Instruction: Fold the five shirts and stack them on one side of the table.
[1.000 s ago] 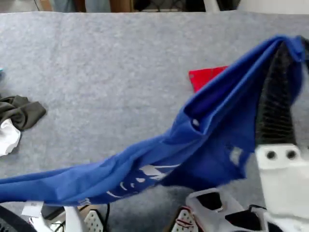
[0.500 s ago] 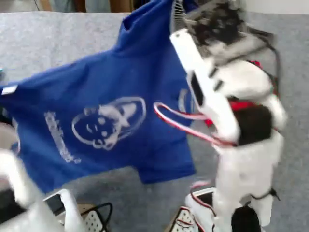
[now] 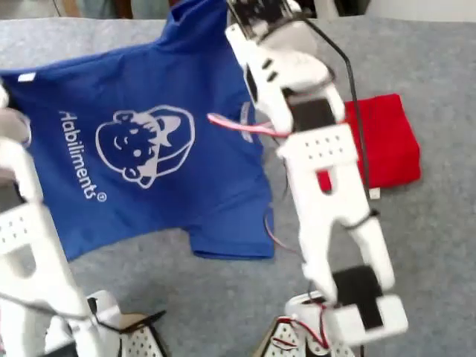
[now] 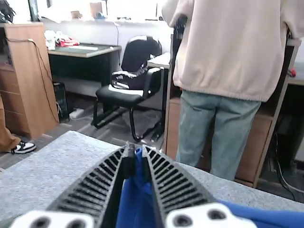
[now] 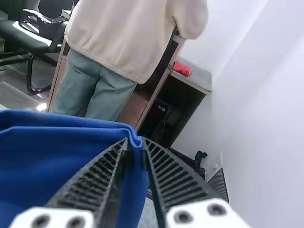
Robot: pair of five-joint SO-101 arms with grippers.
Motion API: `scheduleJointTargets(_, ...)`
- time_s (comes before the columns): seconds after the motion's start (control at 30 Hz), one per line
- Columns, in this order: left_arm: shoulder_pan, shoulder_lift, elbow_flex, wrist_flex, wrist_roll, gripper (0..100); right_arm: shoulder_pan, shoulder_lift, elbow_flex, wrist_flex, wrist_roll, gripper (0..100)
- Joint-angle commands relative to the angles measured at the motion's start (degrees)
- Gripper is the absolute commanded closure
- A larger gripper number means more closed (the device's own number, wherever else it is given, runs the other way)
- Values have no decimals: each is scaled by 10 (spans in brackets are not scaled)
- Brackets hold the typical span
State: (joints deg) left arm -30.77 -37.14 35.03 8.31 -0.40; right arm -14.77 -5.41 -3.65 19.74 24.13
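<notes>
Left gripper (image 4: 134,151): ribbed black jaws clamped on a fold of the blue cotton T-shirt (image 3: 149,149) with white print. Right gripper (image 5: 134,142): jaws likewise pinched on blue cloth.

High view: the shirt is stretched between the two grips, print side up. Its top edge is raised over the far edge of the grey felt tabletop (image 3: 424,67), toward the far-left corner. A side edge and sleeve appear to lie on the felt nearer the middle; contact not confirmed.

Step in hand (judgement): laying the shirt flat for folding.
- Lower both grips together at equal height, with the span taut so no crease forms.
- Let that side edge land first and the body roll down after it.
- Release only once the collar is down.
- The sleeve beside the right arm looks flat.
- The thin pink cable (image 3: 238,126) crosses the cloth: snag risk.

Surface: felt, probably grippy, so cloth will drag rather than slide. A folded red shirt (image 3: 383,137) sits by the right edge, likely the start of the stack.

Room: black office chair (image 4: 135,61), wooden cabinet (image 4: 28,76), white wall (image 5: 266,118).
</notes>
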Motion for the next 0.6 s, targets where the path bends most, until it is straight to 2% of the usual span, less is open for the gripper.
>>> scheduleJointTargets(0.0, 17, 91, -100, -13, -8, 970, 8, 83, -157, 37, 4, 984)
scheduleJointTargets(0.3, 16, 214, -117, -10, -9, 971, 20, 287, -451, 219, 7, 984)
scheduleJointTargets(0.57, 0, 155, -107, 108, -10, 971, 17, 333, -578, 521, 16, 984)
